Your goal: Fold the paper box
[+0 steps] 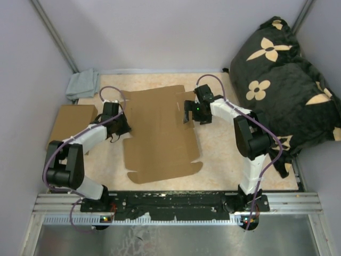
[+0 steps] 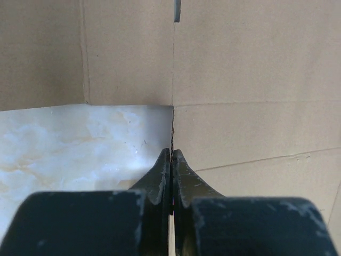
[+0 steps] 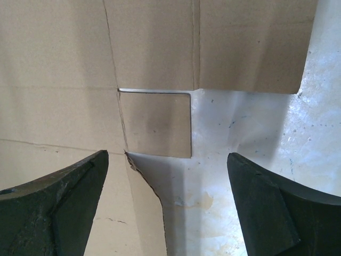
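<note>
The paper box point(image 1: 159, 133) is a flat brown die-cut cardboard sheet lying on the marbled table point(image 1: 224, 154), with its flaps spread out. My left gripper point(image 1: 126, 128) is at the sheet's left edge. In the left wrist view the gripper point(image 2: 171, 152) is shut, with a thin edge of the cardboard point(image 2: 250, 80) pinched between its fingers. My right gripper point(image 1: 187, 114) hovers over the sheet's right edge near the far end. In the right wrist view the gripper point(image 3: 168, 158) is wide open and empty, above a small tab point(image 3: 157, 125) and a torn-looking flap edge.
A plain brown cardboard box point(image 1: 72, 125) sits at the table's left side behind my left arm. A grey cloth point(image 1: 82, 84) lies at the far left corner. A black cushion with cream flowers point(image 1: 282, 80) fills the far right. Walls close in on three sides.
</note>
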